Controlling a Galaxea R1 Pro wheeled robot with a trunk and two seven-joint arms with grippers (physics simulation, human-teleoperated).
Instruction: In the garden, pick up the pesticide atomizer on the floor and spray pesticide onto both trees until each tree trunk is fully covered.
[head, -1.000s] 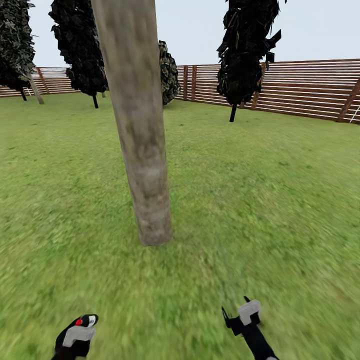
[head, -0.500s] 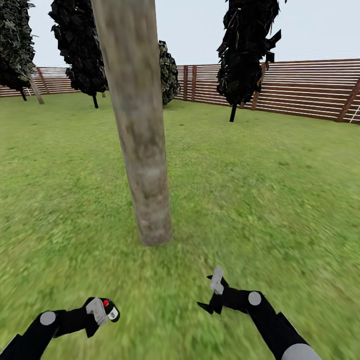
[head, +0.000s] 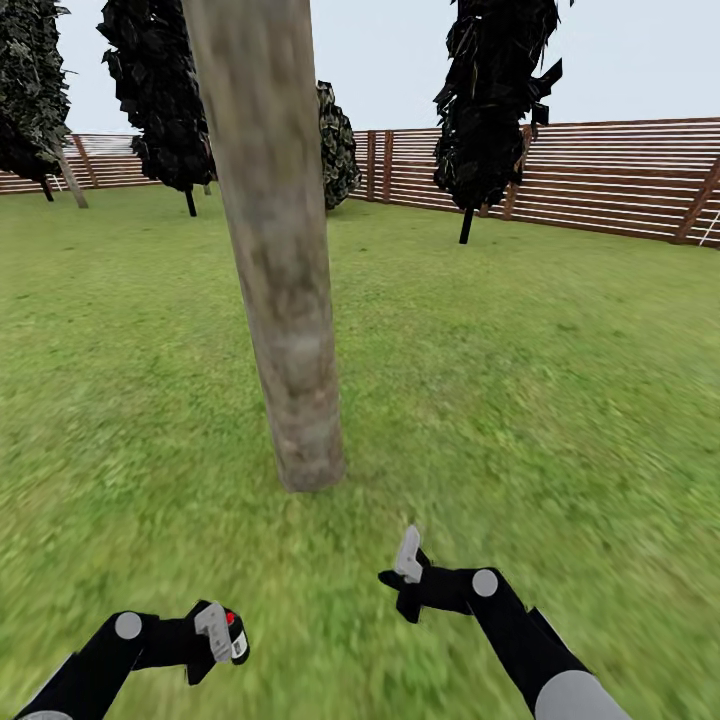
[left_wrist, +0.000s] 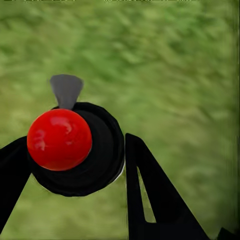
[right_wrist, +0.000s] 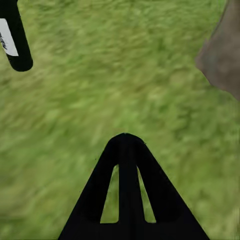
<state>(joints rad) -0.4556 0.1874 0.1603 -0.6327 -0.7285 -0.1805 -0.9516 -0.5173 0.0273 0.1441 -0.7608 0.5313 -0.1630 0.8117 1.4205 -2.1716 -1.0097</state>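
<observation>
L hand (head: 215, 640) pinches the atomizer (left_wrist: 75, 147), black body w/ red cap, low over grass (head: 560, 400). R hand (head: 405, 580): fingers pressed together, nothing held. Tree trunk (head: 285, 330) stands just ahead.

we see the floor (head: 520, 380) as blurry green grass running back to a brown slatted fence (head: 620, 175); a thick mottled grey-brown tree trunk (head: 285, 330) rises straight from it near the middle; black-leaved trees (head: 490, 90) stand on the grass farther back, close to the fence.
</observation>
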